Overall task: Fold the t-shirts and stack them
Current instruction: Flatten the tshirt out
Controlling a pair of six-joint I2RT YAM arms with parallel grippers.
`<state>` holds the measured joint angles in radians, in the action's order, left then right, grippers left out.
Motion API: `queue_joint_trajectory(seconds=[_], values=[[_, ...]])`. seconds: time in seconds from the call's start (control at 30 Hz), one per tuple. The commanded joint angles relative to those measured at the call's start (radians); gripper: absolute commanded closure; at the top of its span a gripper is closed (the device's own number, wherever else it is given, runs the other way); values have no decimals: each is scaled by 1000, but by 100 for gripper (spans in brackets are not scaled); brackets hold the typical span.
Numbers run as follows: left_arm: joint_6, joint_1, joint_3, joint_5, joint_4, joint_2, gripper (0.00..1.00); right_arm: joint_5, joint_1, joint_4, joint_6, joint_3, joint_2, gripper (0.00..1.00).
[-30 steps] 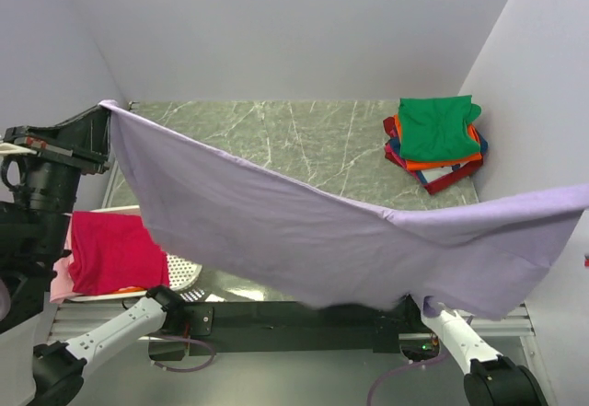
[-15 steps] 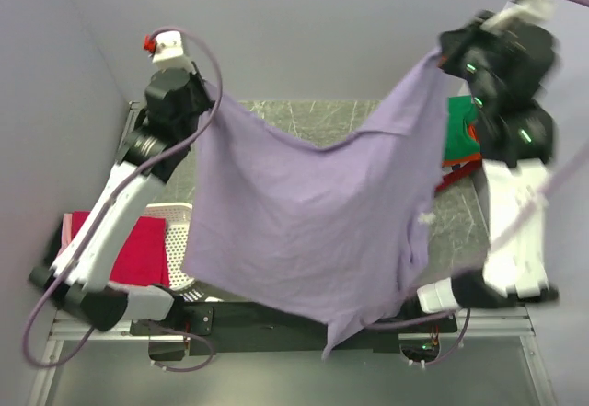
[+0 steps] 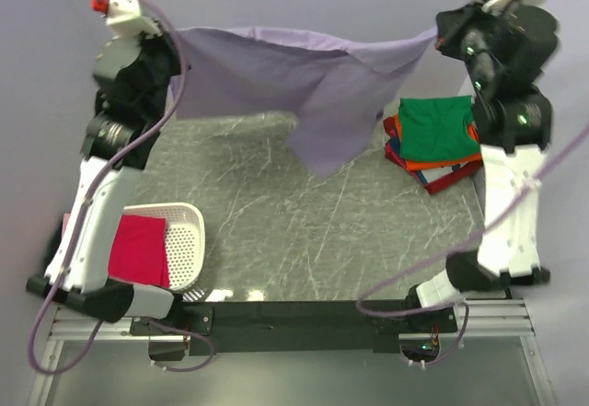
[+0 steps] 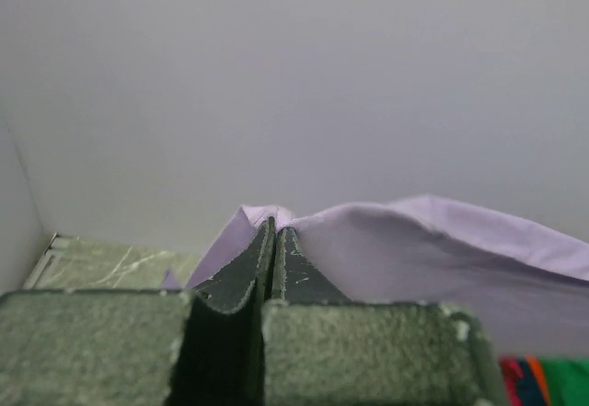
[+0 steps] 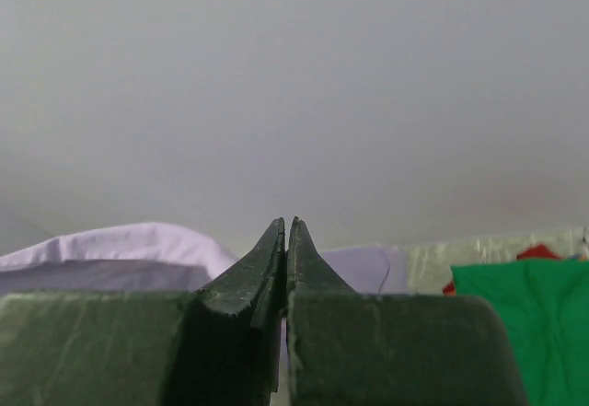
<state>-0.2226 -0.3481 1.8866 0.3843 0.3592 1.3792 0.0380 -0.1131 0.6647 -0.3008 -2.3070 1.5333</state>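
Nearest me, left side: basket (image 3: pixel 191 240) with a red shirt (image 3: pixel 138 248) lying in it, close to the left arm's base. Not part of this step. The table (image 3: pixel 304 240) between the basket and the far wall is bare marble, and I'd judge that to be the landing zone.

Further back on the right: stack (image 3: pixel 448 174) of folded shirts, green shirt (image 3: pixel 437 125) on top, with orange, blue and red edges showing under it. It sits right beside the right arm.

Farthest and highest: lavender shirt (image 3: pixel 304 65), fully off the table, strung in the air near the far wall. Left hand (image 4: pixel 274 228) is clenched on its left end, right hand (image 5: pixel 286 225) clenched on its right end. Both wrist views show fingers pinched together with purple cloth spilling past the tips. Long axis runs left-right, hand to hand, top edge nearly taut. The loose body sags below. The lowest fold is right of centre, just left of the stack and above the table, not touching it as far as I can tell.

Key relation: the shirt hangs below and between the hands, so neither arm leads. Laying it flat would mean bringing both hands down and toward me together. Risk: the trailing fold brushes the stack on the right. The basket is well apart from it.
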Motion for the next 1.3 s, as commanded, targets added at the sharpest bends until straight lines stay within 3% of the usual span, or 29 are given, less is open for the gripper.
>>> queue_joint_trajectory(seconds=[0.0,0.13,0.3,0.47,0.7,0.83,1.07,1.2,1.27], values=[[-7,3,-50,-85,-60,-129,99,3,9,-122,18,68,-197,100],[-37,1,-102,-159,-31,-256,99,5,7,-125,32,149,-340,100],[-61,0,-103,-243,39,-357,99,20,9,-86,51,130,-485,100],[-95,-2,-55,-309,73,-431,99,39,7,-19,68,-10,-525,100],[-138,-2,-64,-360,76,-482,100,89,7,-48,94,-40,-570,100],[-147,-2,-137,-316,76,-460,99,94,7,-51,94,-14,-544,100],[-147,-3,-352,-198,18,-332,99,129,4,-184,77,321,-481,100],[-150,20,-408,-43,-15,-134,100,115,7,-249,55,414,-307,100],[-158,61,-414,-50,-29,-53,99,103,9,-276,40,438,-184,100]])
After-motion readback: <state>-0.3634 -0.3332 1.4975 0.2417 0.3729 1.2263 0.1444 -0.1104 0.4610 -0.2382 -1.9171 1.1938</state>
